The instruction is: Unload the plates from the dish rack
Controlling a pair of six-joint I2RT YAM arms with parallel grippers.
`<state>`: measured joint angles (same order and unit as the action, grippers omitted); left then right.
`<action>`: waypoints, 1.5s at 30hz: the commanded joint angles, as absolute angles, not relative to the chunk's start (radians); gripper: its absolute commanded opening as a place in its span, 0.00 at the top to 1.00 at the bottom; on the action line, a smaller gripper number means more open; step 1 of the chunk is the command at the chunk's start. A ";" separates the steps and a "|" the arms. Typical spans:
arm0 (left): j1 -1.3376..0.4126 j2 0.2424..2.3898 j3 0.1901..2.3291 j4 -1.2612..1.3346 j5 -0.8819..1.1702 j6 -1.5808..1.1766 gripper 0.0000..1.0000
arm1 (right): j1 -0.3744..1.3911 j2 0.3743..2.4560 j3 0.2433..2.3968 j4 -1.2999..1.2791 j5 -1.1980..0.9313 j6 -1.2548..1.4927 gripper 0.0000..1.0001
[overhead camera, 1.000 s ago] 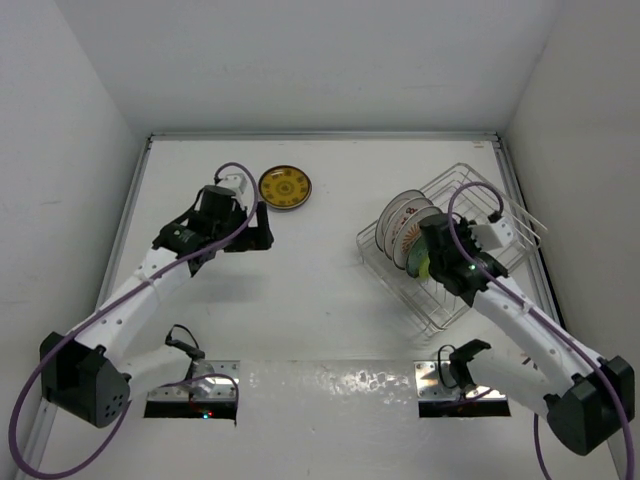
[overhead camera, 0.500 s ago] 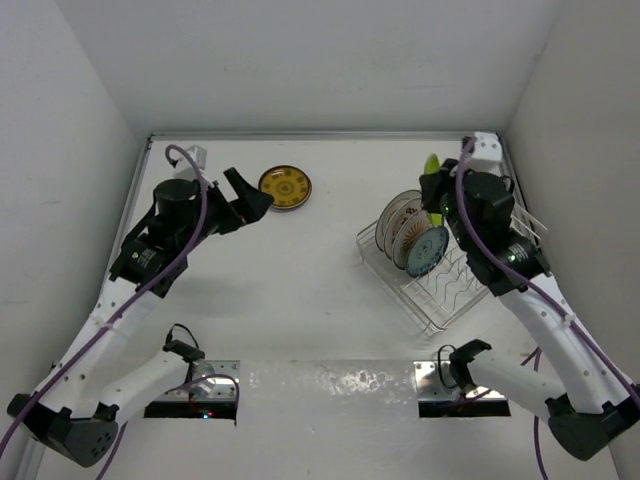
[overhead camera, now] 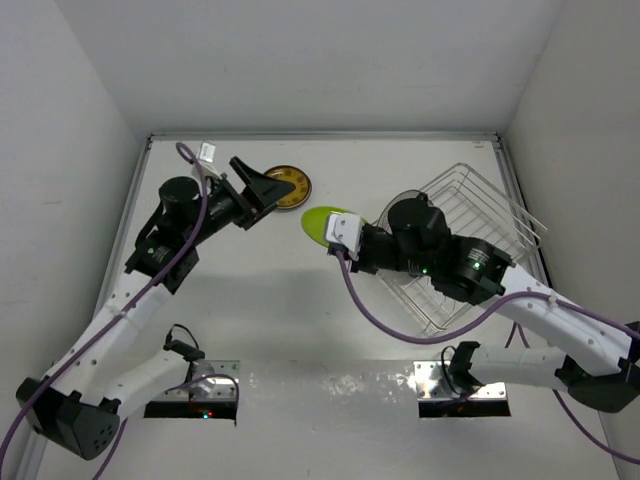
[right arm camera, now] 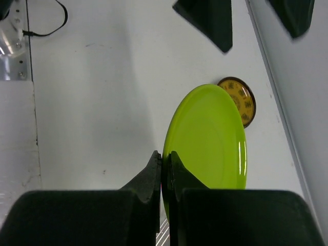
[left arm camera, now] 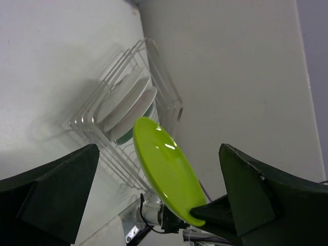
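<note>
The right gripper (right arm camera: 165, 160) is pinching a lime plate (right arm camera: 207, 138) over the white table (overhead camera: 280, 300), between the rack (overhead camera: 480, 195) and a mustard plate (overhead camera: 296, 184). The left gripper (overhead camera: 258, 186) is hanging wide open. White walls (overhead camera: 300, 60) are enclosing everything.

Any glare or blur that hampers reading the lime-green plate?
Top external: glare only on the table's near strip; the lime-green plate reads clearly. Left wrist: small highlights on it, otherwise sharp. Right wrist: a bright streak along its right rim; the right gripper is a dark silhouette.
</note>
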<state>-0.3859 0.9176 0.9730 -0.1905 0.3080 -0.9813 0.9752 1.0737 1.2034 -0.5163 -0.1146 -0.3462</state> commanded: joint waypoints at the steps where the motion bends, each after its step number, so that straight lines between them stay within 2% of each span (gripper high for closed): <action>1: -0.387 0.954 0.948 -0.136 0.408 -0.999 0.00 | 1.026 1.107 1.195 -0.410 -0.095 -0.485 1.00; 6: -0.388 0.973 0.888 -0.149 0.431 -0.951 0.02 | 1.060 1.141 1.161 -0.295 -0.072 -0.512 1.00; 8: -0.388 0.979 0.858 -0.120 0.448 -0.950 0.10 | 1.077 1.167 1.161 -0.276 -0.063 -0.517 1.00; 11: -0.388 0.994 0.830 -0.083 0.466 -0.948 0.48 | 1.100 1.181 1.137 -0.183 -0.034 -0.522 1.00; 12: -0.388 1.000 0.825 -0.078 0.468 -0.948 0.71 | 1.109 1.181 1.126 -0.160 -0.025 -0.523 1.00; 15: -0.388 1.025 0.818 -0.068 0.466 -0.940 1.00 | 1.114 1.170 1.077 -0.063 -0.008 -0.506 1.00; 17: -0.388 1.040 0.819 -0.064 0.454 -0.922 1.00 | 1.112 1.164 1.042 -0.019 0.032 -0.489 1.00; 18: -0.388 1.042 0.819 -0.064 0.407 -0.913 1.00 | 1.112 1.160 1.034 0.012 0.060 -0.456 0.87; 19: -0.388 1.040 0.831 -0.089 0.362 -0.891 1.00 | 1.112 1.155 1.019 0.029 0.125 -0.430 0.26; 20: -0.387 1.043 0.839 -0.109 0.237 -0.878 1.00 | 1.112 1.143 1.009 0.049 0.159 -0.373 0.01; 22: -0.387 1.051 0.882 -0.164 0.087 -0.850 1.00 | 1.112 1.126 0.986 0.072 0.253 -0.300 0.01; 25: -0.382 1.115 0.942 -0.175 -0.167 -0.812 1.00 | 1.111 1.108 1.002 0.036 0.551 -0.100 0.01; 26: -0.371 1.173 0.986 -0.170 -0.249 -0.795 1.00 | 1.109 1.111 1.017 -0.048 0.727 -0.007 0.01; 28: -0.347 1.244 1.032 -0.161 -0.294 -0.778 1.00 | 1.094 1.121 1.082 -0.177 0.854 0.111 0.01; 29: -0.309 1.320 1.054 -0.150 -0.291 -0.770 1.00 | 1.062 1.126 1.107 -0.325 0.876 0.215 0.01; 32: -0.227 1.471 1.117 -0.077 -0.250 -0.772 1.00 | 1.000 1.105 1.118 -0.455 0.780 0.337 0.01; 34: -0.172 1.598 1.178 -0.043 -0.181 -0.775 1.00 | 0.974 1.062 1.056 -0.442 0.684 0.354 0.01; 39: -0.147 1.865 1.367 -0.028 -0.101 -0.721 1.00 | 0.914 1.025 0.974 -0.442 0.632 0.367 0.01; 43: -0.147 1.951 1.449 -0.018 -0.058 -0.690 1.00 | 0.900 1.020 0.954 -0.440 0.607 0.351 0.01; 44: -0.146 1.956 1.448 -0.014 -0.055 -0.687 0.98 | 0.899 1.022 0.947 -0.440 0.606 0.351 0.01; 45: -0.146 1.965 1.450 0.018 -0.048 -0.683 0.85 | 0.891 1.025 0.940 -0.440 0.607 0.353 0.01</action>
<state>-0.1387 1.9881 1.3884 -0.0895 -0.0948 -0.7158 0.9043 1.0294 0.9489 -0.4503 0.6285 0.3275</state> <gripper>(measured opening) 0.099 0.986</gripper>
